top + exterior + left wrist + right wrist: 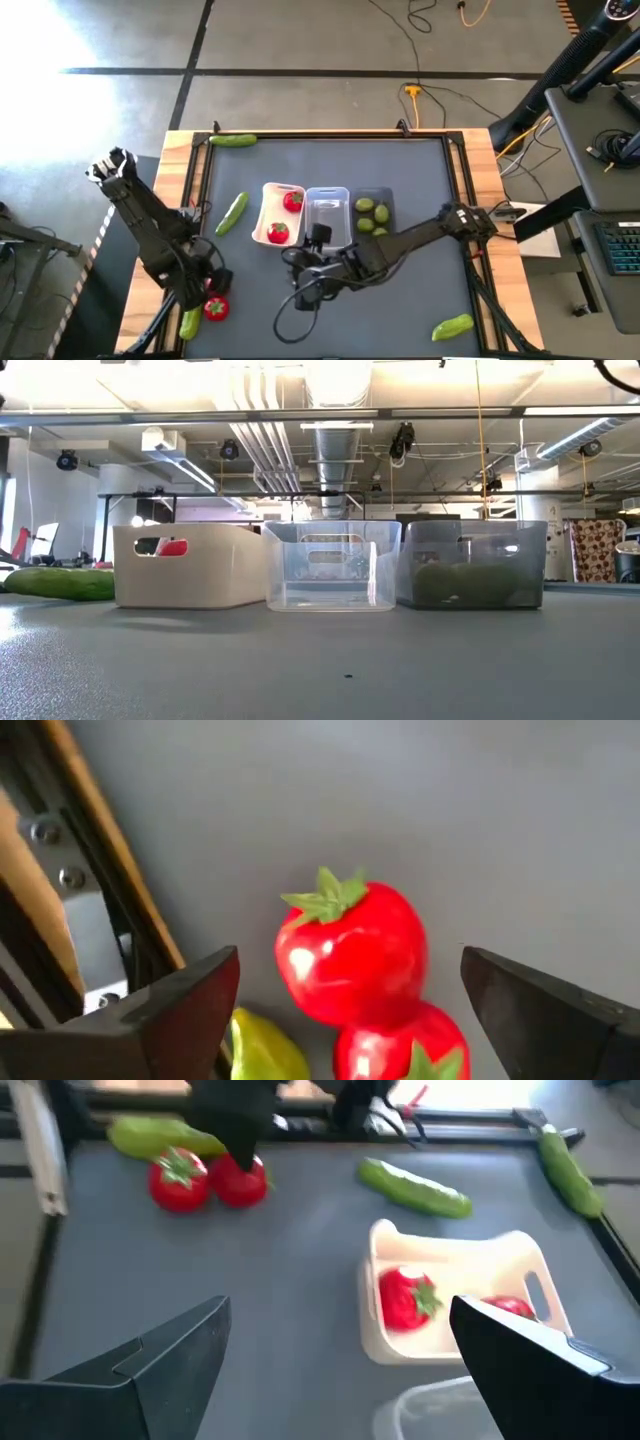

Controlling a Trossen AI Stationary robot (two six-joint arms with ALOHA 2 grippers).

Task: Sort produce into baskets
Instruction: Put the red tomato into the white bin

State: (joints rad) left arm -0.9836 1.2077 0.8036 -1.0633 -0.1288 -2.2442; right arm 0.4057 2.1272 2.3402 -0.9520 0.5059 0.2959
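Observation:
Two red tomatoes with green tops (pixel 352 955) (pixel 400 1045) lie side by side on the grey table near its front left corner, beside a green cucumber (pixel 190 322). My left gripper (pixel 350 960) is open, with one finger on either side of the tomatoes and touching neither. In the high view it (pixel 208 292) covers one tomato, and the other (pixel 215 308) shows. My right gripper (pixel 340 1330) is open and empty over the table's middle (pixel 296 262), just in front of the baskets. The white basket (pixel 268 190) holds two tomatoes, the clear one (pixel 327 192) looks empty, and the dark one (pixel 385 195) holds limes.
Loose cucumbers lie at the far left edge (pixel 232 140), left of the white basket (pixel 232 213) and near the front right corner (pixel 452 326). The table has a wooden rim (pixel 180 160). The low view shows the three baskets in a row (pixel 330 565).

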